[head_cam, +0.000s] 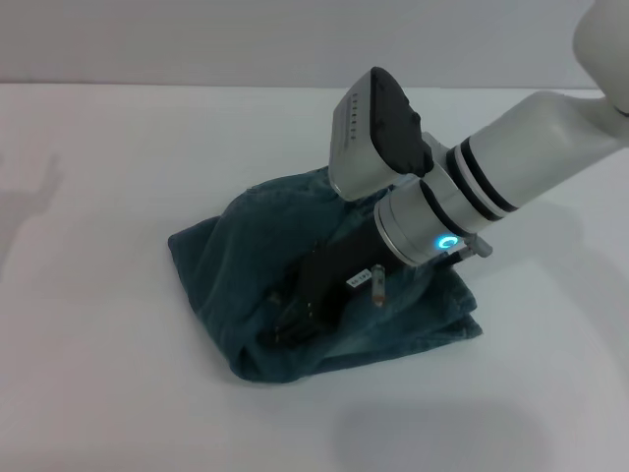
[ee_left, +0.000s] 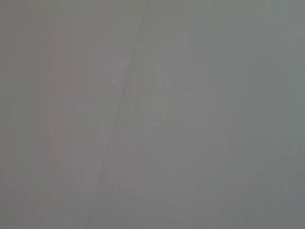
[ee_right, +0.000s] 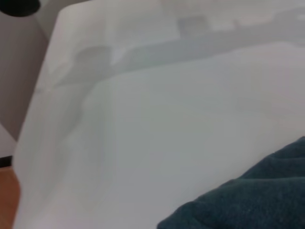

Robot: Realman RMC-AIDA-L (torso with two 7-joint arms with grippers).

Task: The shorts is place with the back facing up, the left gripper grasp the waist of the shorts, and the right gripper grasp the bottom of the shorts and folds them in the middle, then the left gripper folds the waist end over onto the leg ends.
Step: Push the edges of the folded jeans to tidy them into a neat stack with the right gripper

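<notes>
The dark blue shorts (head_cam: 246, 256) lie in a folded, bunched bundle in the middle of the white table (head_cam: 118, 393). My right arm comes in from the upper right, and its black gripper (head_cam: 293, 317) rests low on the near part of the bundle, against the fabric. The cloth and the gripper body hide the fingertips. An edge of the shorts (ee_right: 257, 195) also shows in the right wrist view. My left gripper is out of view; the left wrist view shows only a plain grey surface.
The white table reaches past the shorts on every side. The table's far edge (head_cam: 197, 85) meets a pale wall. In the right wrist view, the table's edge (ee_right: 35, 95) shows with floor beyond it.
</notes>
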